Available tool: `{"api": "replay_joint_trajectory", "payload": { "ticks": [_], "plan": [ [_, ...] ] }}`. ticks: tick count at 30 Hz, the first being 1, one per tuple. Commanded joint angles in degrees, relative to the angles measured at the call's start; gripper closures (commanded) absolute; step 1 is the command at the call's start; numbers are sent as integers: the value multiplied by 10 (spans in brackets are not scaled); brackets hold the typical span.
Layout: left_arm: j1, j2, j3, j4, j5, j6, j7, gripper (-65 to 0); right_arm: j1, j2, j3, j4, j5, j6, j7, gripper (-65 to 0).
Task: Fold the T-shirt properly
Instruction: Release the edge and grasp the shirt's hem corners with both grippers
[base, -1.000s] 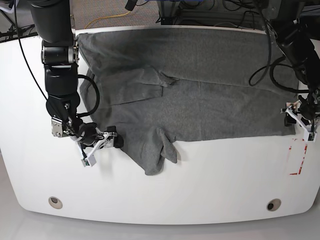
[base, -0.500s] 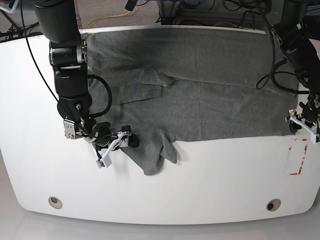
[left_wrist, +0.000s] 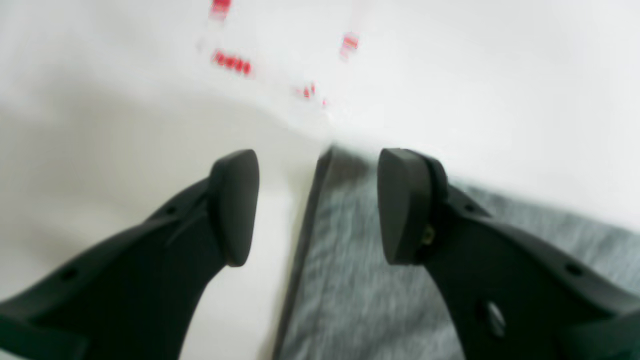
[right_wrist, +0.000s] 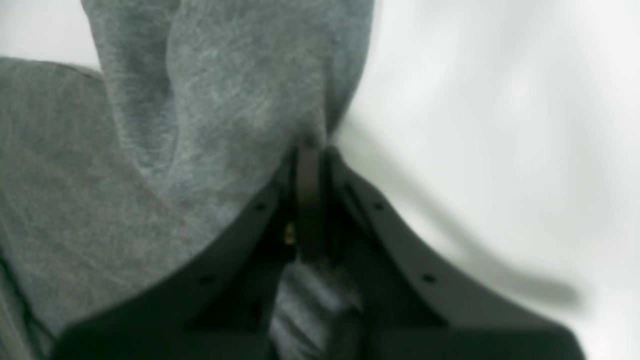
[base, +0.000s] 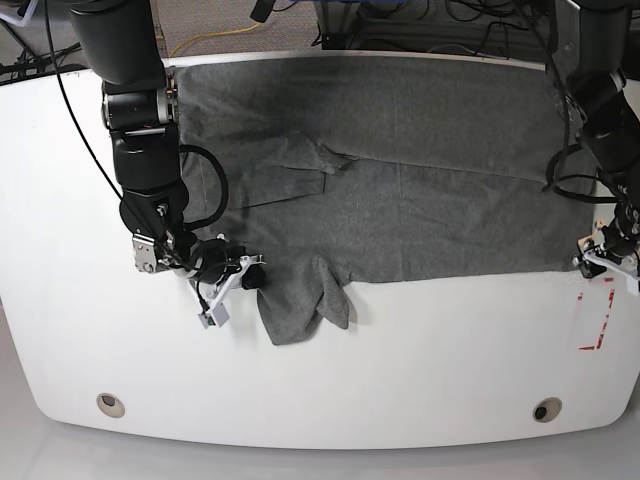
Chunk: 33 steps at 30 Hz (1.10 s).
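Note:
The heather-grey T-shirt (base: 400, 160) lies spread across the back half of the white table (base: 400, 370), with one sleeve (base: 305, 300) hanging toward the front. My right gripper (base: 247, 274), on the left of the base view, is shut on the fabric edge beside that sleeve. In the right wrist view the jaws (right_wrist: 310, 155) are pinched together on a fold of the T-shirt (right_wrist: 200, 125). My left gripper (base: 606, 258) stands open at the shirt's front right corner. In the left wrist view its fingers (left_wrist: 235, 205) straddle the corner's edge (left_wrist: 322, 165) without touching it.
Red tape marks (base: 597, 315) sit on the table just in front of the left gripper and show again as red tape marks (left_wrist: 230, 60) in its wrist view. Two round holes (base: 111, 404) (base: 546, 409) lie near the front edge. Cables (base: 230, 35) run behind the table.
My right gripper slid right to the sleeve and shut on the fabric. The sleeve's lower tip has shifted slightly left. The left gripper dropped a little toward the shirt's corner, still open.

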Motion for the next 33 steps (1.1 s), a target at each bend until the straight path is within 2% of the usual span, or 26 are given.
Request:
{"api": "replay_joint_trajectory", "payload": {
  "ticks": [1, 6, 12, 17, 19, 20, 24, 25, 31, 33],
  "plan": [
    [-21, -12, 0, -14, -5, -2, -12, -353, 15, 3, 1, 5, -5, 1, -7, 0],
    [-18, -12, 11, -29, -5, -2, -14, -353, 14, 3, 1, 6, -5, 1, -7, 0],
    [-13, -12, 88, -29, -7, -2, -15, -353, 8, 5, 1, 17, 1, 1, -7, 0],
    [-8, -12, 93, -29, -6, -2, -15, -344, -10, 5, 2, 54, 1, 1, -10, 0],
    [-8, -11, 93, -29, -6, -2, -15, -303, -14, 5, 2, 74, -4, 0, -19, 0],
    [-8, -11, 93, -28, -6, -2, -15, -258, -16, 5, 2, 82, -5, 0, -22, 0],
    [-7, -12, 93, -25, -6, -2, -16, -17, -16, 5, 2, 88, -5, 0, -28, 0],
    [-7, -12, 93, -25, -6, -2, -16, 0, -16, 7, 2, 88, -5, 0, -28, 0],
    [-7, -12, 92, 29, -6, -6, -13, 0, -17, 11, 3, 121, -4, 0, -29, 0],
    [4, -12, 92, 63, -6, -22, -12, 0, -17, 23, 3, 142, -3, 0, -29, 0]
  ]
}}
